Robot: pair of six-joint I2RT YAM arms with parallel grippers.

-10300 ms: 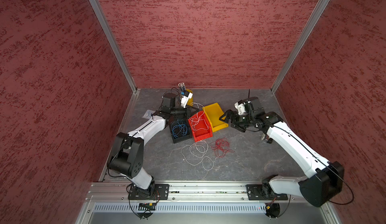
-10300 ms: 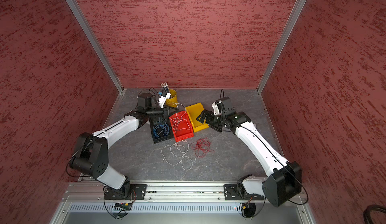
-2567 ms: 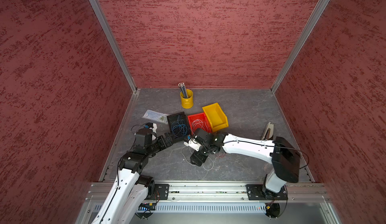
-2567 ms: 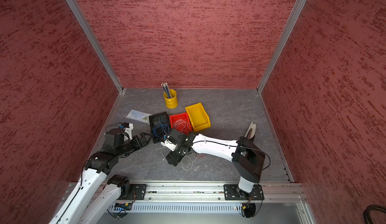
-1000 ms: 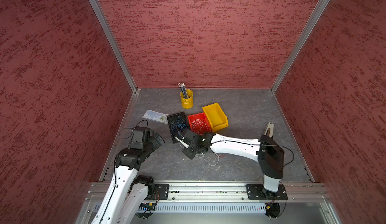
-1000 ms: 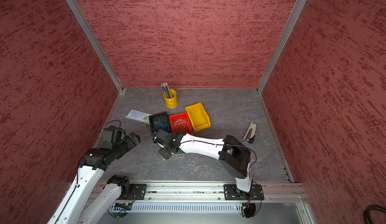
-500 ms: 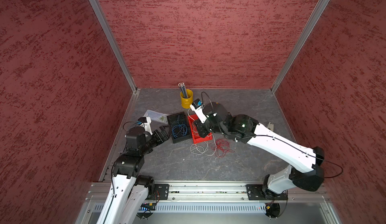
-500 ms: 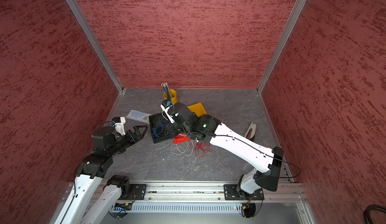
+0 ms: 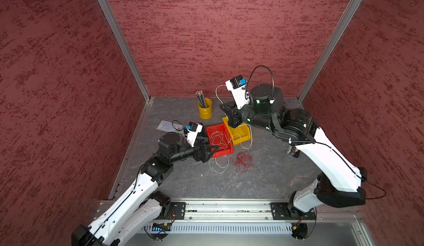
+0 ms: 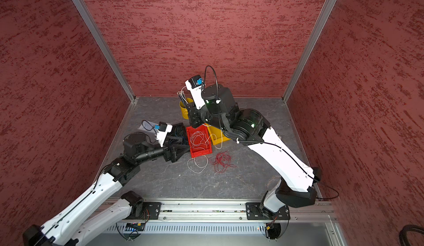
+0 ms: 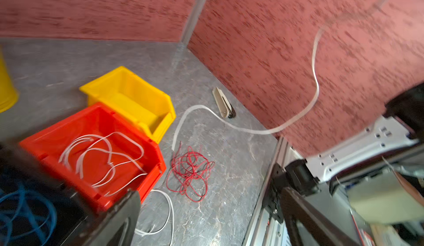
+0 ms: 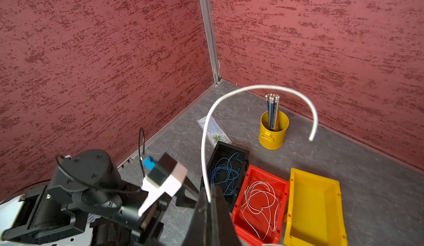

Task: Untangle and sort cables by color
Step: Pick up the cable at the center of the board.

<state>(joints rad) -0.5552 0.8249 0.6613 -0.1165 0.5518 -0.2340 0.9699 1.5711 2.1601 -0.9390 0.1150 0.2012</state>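
Note:
My right gripper (image 9: 230, 115) hangs above the yellow bin (image 9: 243, 133), shut on a white cable (image 9: 250, 137) that trails down past the bin's front. In the right wrist view the same cable (image 12: 229, 95) arcs up out of the shut jaws (image 12: 210, 200). More white cables (image 9: 218, 138) lie in the red bin (image 9: 226, 152), with one white loop (image 9: 219, 165) on the floor in front. Blue cables (image 10: 177, 133) fill the black bin (image 12: 229, 147). A red cable tangle (image 9: 243, 162) lies on the floor. My left gripper (image 9: 212, 149) is open and empty at the red bin's near left corner.
A yellow cup (image 9: 205, 111) of grey pencils stands at the back. A flat clear packet (image 9: 167, 125) lies behind the left arm. A small grey stapler-like tool (image 11: 223, 102) lies by the right wall. Red walls enclose three sides, and a metal rail (image 9: 229, 208) runs along the front.
My right gripper has risen and drawn back from over the red bin towards the yellow bin, carrying the white cable. The left gripper has moved right, up to the red bin.

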